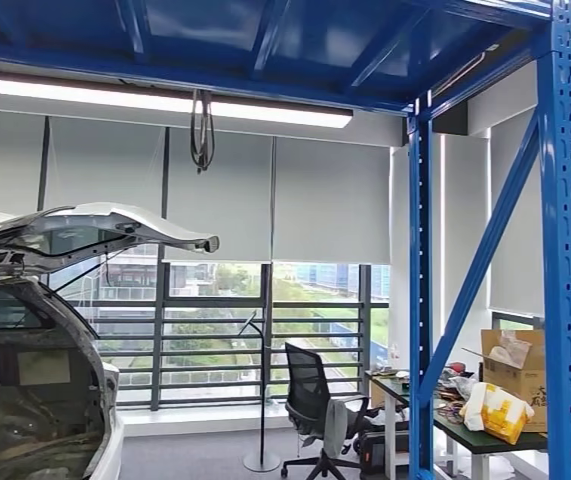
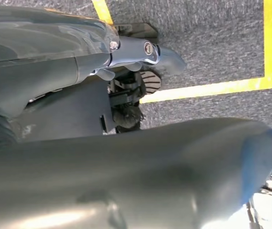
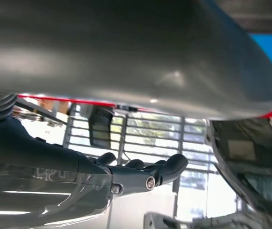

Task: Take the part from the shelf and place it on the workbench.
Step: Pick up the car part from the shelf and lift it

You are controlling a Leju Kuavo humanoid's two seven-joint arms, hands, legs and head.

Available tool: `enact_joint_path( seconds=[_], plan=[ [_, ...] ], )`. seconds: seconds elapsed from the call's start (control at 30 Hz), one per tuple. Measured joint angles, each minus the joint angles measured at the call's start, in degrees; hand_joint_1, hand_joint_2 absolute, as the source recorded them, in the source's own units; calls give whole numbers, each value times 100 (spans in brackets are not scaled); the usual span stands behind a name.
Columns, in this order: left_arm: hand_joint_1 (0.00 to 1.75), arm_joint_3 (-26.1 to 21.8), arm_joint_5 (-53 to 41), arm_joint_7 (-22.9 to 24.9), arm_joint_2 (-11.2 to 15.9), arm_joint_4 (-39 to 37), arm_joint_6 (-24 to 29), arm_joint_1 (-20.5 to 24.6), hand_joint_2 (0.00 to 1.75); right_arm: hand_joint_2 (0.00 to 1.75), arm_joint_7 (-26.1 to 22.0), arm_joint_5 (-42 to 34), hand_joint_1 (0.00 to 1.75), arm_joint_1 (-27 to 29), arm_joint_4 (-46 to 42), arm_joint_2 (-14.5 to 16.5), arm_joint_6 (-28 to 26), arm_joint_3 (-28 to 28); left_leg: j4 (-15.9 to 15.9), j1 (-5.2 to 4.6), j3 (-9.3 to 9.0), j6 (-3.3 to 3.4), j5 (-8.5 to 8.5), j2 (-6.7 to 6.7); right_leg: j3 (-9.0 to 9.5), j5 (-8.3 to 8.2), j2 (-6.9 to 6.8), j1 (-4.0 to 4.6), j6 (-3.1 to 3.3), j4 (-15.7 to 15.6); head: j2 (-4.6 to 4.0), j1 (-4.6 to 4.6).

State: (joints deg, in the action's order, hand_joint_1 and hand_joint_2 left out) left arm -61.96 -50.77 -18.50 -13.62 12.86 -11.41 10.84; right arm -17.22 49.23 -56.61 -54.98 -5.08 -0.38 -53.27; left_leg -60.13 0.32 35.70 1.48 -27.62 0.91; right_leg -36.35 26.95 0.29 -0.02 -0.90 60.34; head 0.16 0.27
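A blue steel shelf frame (image 1: 420,300) rises at the right of the head view, and its blue deck spans overhead. I cannot make out any part on it. In the left wrist view my left hand (image 2: 141,52) hangs over grey carpet with its fingers stretched out and nothing in them. My right hand (image 3: 152,174) holds its dark fingers straight and apart from the thick thumb, gripping nothing, with windows behind it.
A white car (image 1: 48,340) with its tailgate raised stands at the left. A black office chair (image 1: 312,405) sits by the windows. A dark table (image 1: 486,442) at the right carries a cardboard box (image 1: 523,375) and a yellow-white bag (image 1: 497,412). Yellow floor lines (image 2: 213,88) mark the carpet.
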Motion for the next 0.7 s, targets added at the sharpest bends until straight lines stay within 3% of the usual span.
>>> enact_joint_path(
  seconds=[0.1, 0.17, 0.27, 0.33, 0.37, 0.43, 0.5, 0.63, 0.7],
  plan=[
    [0, 5, -5, 8, -5, -2, 1, 3, 0, 0, 27, -4, 0, -9, -1, 78, -32, 2, 24, 13, -7, -79, -15, -3, 55, 4, 6, 19, 50, -137, 3, -4],
    [0, 6, -13, 8, -7, -3, 3, 4, 0, 0, 34, -8, 0, -10, -3, 132, -56, 8, -124, 17, 45, -132, -139, -12, 98, -19, 4, -8, 102, -199, 1, -3],
    [0, 8, -16, 9, -7, -3, 6, 8, 0, 0, 37, -12, 0, 6, -2, 217, -87, 5, -1067, 31, 492, -195, -598, -23, 138, -18, -5, -21, 144, -229, -2, -3],
    [0, 9, -17, 14, -7, -3, 9, -2, 0, 0, 37, -15, 0, 41, 1, 249, -96, 2, -1499, 49, 739, -227, -678, -29, 147, -6, -7, -21, 147, -228, -3, -3],
    [0, 9, -17, 16, -6, -3, 11, -4, 0, 0, 37, -18, 0, 59, 1, 261, -104, 2, -1398, 63, 714, -239, -553, -32, 157, 3, -3, -23, 140, -226, -3, -3],
    [0, 9, -17, 20, -4, -3, 20, 1, 0, 0, 37, -28, 0, 83, 2, 286, -128, 7, -706, 98, 414, -258, -147, -42, 184, 35, 6, -28, 104, -215, -3, -3],
    [0, 11, -22, 25, -3, -5, 29, 11, 0, 0, 37, -39, 0, 92, 3, 304, -151, 13, -107, 102, 135, -240, 73, -46, 192, 68, 20, -12, 48, -194, -2, -2],
    [0, 33, -30, 31, -2, -8, 44, 7, 0, 0, 33, -54, 0, 154, 8, 314, -179, 22, 39, 66, 58, -108, 80, -32, 199, 108, 15, -20, -51, -179, -3, -3],
    [0, 50, -32, 31, -2, -8, 46, 13, 0, 0, 30, -62, 0, 177, 11, 317, -191, 40, 59, 74, 28, -44, 81, -34, 76, 318, 4, -34, -93, 141, -3, -3]
  ],
)
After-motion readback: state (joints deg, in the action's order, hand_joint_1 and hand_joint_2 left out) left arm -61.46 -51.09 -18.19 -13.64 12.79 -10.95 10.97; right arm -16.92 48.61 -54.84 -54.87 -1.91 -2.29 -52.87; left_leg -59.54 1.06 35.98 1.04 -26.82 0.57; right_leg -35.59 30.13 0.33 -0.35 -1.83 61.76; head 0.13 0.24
